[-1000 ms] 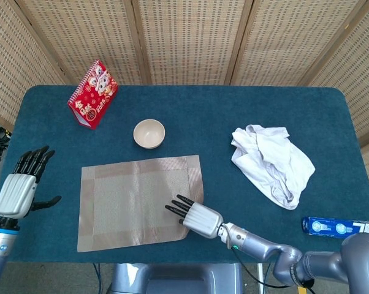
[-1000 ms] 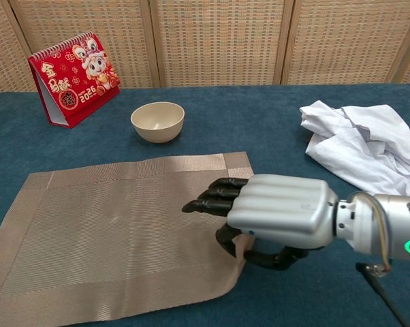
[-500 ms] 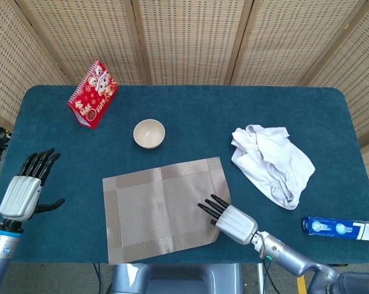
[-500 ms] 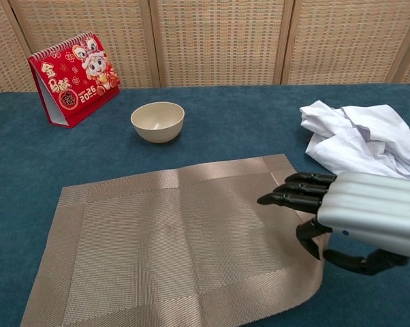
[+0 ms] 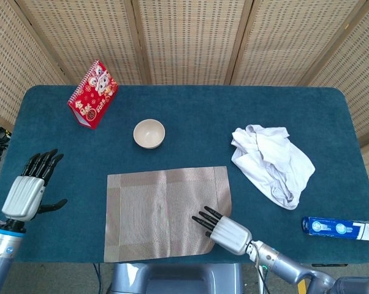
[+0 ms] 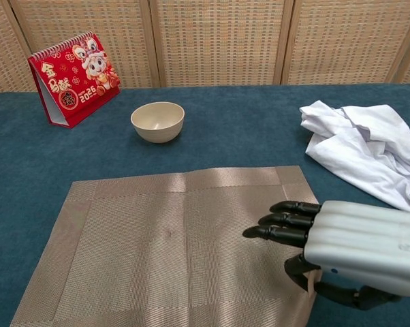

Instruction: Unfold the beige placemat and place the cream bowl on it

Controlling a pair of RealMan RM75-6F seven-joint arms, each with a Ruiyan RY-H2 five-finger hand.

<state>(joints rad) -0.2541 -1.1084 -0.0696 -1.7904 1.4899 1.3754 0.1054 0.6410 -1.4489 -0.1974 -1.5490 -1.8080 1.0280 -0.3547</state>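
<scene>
The beige placemat [image 5: 160, 211] [image 6: 164, 252] lies unfolded and flat near the table's front edge. The cream bowl [image 5: 149, 133] [image 6: 157, 120] stands upright on the blue cloth just behind the mat's far left part, apart from it. My right hand [image 5: 224, 231] [image 6: 348, 248] is at the mat's near right corner. Its fingers lie on top and its thumb is under the edge, pinching the corner. My left hand [image 5: 28, 190] hovers at the table's left edge with fingers spread, holding nothing, and appears only in the head view.
A red desk calendar [image 5: 92, 94] [image 6: 73, 78] stands at the back left. A crumpled white cloth [image 5: 273, 162] [image 6: 368, 150] lies right of the mat. A blue packet [image 5: 338, 227] sits at the front right corner.
My right hand dragged the placemat to the right and then back toward the front edge, squaring it up. The bowl stayed put and the left hand barely shifted.
</scene>
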